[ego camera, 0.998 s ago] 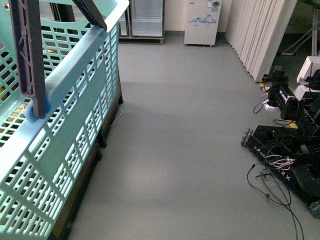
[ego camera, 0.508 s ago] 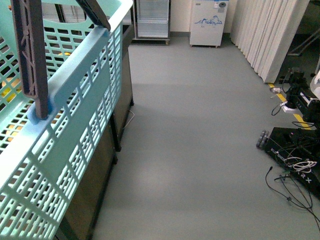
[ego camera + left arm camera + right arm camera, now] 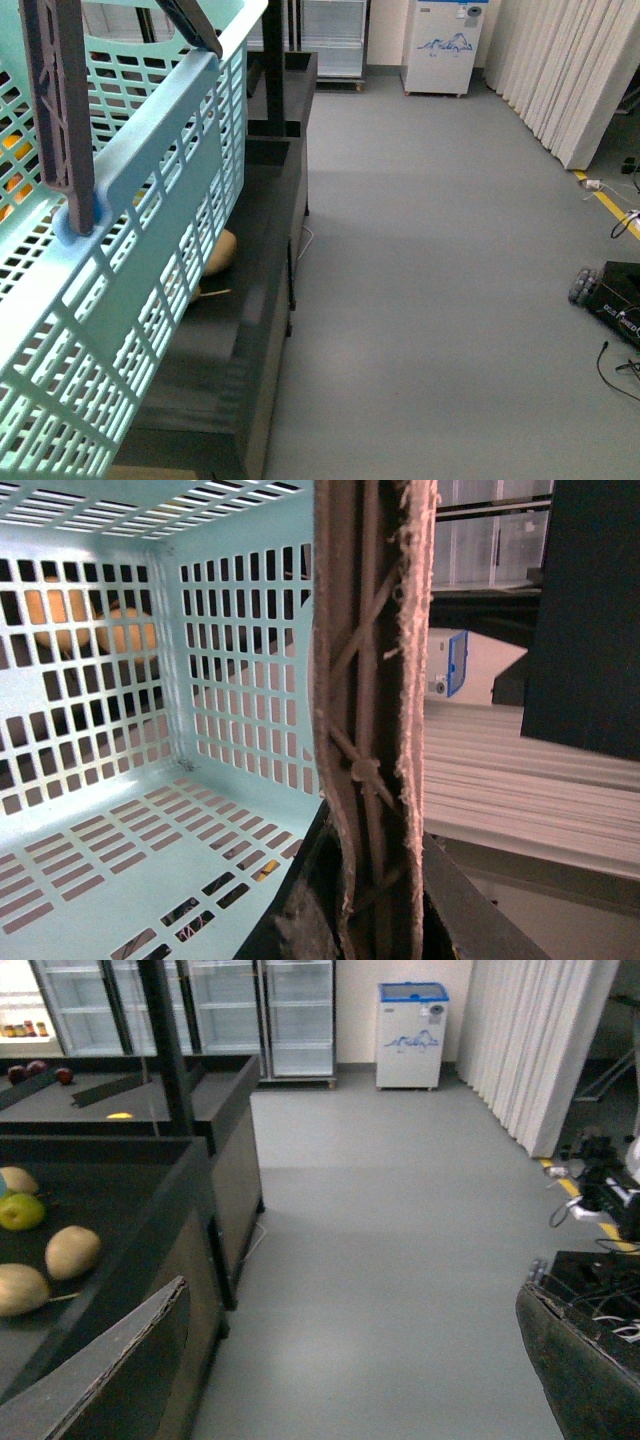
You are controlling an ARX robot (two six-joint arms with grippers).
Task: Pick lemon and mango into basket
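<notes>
Basket (image 3: 150, 200) fills the left of the front view, raised over the edge of the dark desk (image 3: 265, 300). Its grey-brown handle (image 3: 370, 730) runs straight through the left tool (image 3: 375, 910), whose jaws look closed on it, though only their dark edges show. The part of the slotted floor seen from the left wrist is bare, so neither fruit looks loaded yet. The right tool (image 3: 350, 1295) is spread wide with nothing between its pads (image 3: 110, 1370), and it hangs over the floor just beside the desk.

I judge the step to be finding and reaching the fruit. To do it well, hold the basket level and clear of the desk's rim, swing the right tool over the desk, and settle which fruit is which before descending. The near fruits are a green one (image 3: 20, 1210) and tan ones (image 3: 72, 1250), not what is wanted. A small yellow thing (image 3: 120, 1115) lies on the farther desk section, well apart from the right tool; it may be the lemon, but it is too small to tell. Orange shapes (image 3: 60, 620) show through the basket's slots, outside its wall; whether one is the mango I cannot tell
</notes>
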